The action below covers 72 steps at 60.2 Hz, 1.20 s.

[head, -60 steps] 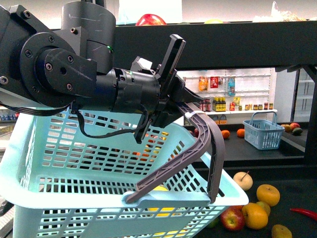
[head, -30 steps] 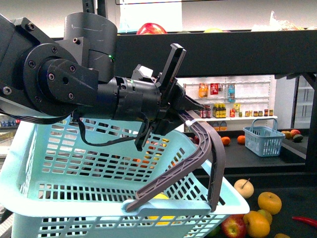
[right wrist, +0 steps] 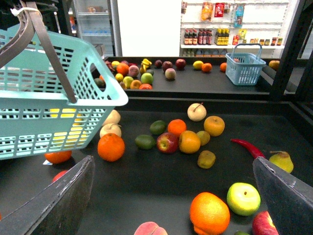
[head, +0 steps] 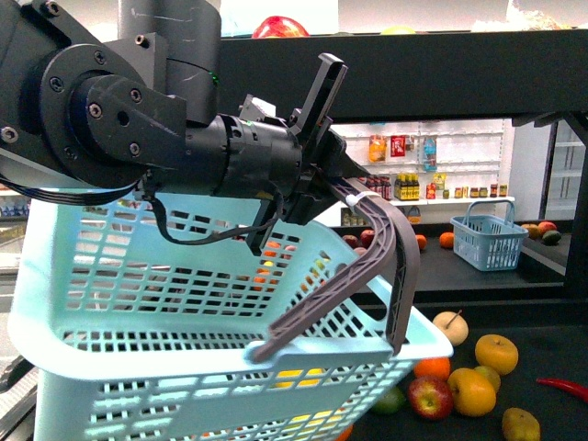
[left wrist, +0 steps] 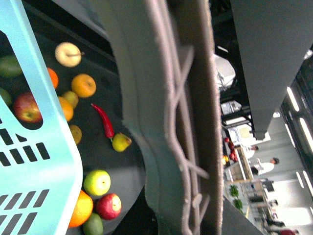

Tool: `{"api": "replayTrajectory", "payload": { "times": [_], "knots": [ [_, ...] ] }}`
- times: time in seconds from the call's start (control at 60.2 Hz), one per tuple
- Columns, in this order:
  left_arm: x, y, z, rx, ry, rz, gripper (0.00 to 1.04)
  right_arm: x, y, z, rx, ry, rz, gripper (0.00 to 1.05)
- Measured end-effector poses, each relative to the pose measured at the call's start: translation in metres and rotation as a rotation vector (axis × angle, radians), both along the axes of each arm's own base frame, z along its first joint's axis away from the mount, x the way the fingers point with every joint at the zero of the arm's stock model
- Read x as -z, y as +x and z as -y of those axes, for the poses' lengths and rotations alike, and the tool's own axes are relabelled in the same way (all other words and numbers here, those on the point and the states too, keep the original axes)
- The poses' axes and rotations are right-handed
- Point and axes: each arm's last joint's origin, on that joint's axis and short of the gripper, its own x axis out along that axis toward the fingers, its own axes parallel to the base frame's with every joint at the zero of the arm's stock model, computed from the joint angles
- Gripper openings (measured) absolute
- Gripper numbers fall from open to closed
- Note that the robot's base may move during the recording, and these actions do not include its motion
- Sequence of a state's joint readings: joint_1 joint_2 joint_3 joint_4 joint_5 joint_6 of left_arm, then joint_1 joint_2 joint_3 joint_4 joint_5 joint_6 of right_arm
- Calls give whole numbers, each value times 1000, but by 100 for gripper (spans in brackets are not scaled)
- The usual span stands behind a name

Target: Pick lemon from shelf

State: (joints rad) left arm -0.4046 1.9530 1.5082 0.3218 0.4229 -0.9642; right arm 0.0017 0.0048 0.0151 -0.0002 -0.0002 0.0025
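Turquoise basket point(head: 184, 303), its grey handle point(head: 390, 248) clamped in the left gripper point(head: 344, 188), has lifted slightly (right gripper point(right wrist: 173, 196) wide open, empty), and lemon picking seems already begun.

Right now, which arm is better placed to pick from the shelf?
Right. The right tool is open and empty, facing fruit on the shelf; the left tool is shut on the basket handle.

Desk: The basket point(head: 184, 358), is it pale turquoise, with rows of slots all over?
Photographer: Yes, and its ribbed handle point(head: 402, 266) is grey-mauve. The shelf point(head: 413, 87) is matte black.
Desk: And the produce colours?
Photographer: A glossy red chilli point(right wrist: 247, 147), a yellow-green apple point(right wrist: 243, 198), a bright orange point(right wrist: 111, 147). The small basket point(right wrist: 246, 68) is slotted too, in light blue.
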Motion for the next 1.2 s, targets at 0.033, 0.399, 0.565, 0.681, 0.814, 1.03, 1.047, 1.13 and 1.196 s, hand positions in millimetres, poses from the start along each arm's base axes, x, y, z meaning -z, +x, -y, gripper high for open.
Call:
{"api": "replayTrajectory", "payload": {
  "times": [0.033,0.399,0.565,0.681,0.814,1.03,1.047,1.13,1.196],
  "knots": [
    [-1,1,-2,-20,-1,7,8,0,0,0,1,0,0,97],
    [-14,22,-74,-480,-282,141,8,0,0,0,0,0,0,97],
    [-8,23,-124,-607,-399,171,8,0,0,0,0,0,0,97],
    [-4,18,-156,-675,-452,203,8,0,0,0,0,0,0,97],
    [3,9,-199,-769,-519,243,8,0,0,0,0,0,0,97],
    [21,-10,-269,-910,-547,286,8,0,0,0,0,0,0,97],
    [22,-12,-275,-917,-546,291,8,0,0,0,0,0,0,97],
    [23,-18,-293,-924,-540,312,8,0,0,0,0,0,0,97],
    [24,-20,-304,-915,-532,326,8,0,0,0,0,0,0,97]
  ]
}}
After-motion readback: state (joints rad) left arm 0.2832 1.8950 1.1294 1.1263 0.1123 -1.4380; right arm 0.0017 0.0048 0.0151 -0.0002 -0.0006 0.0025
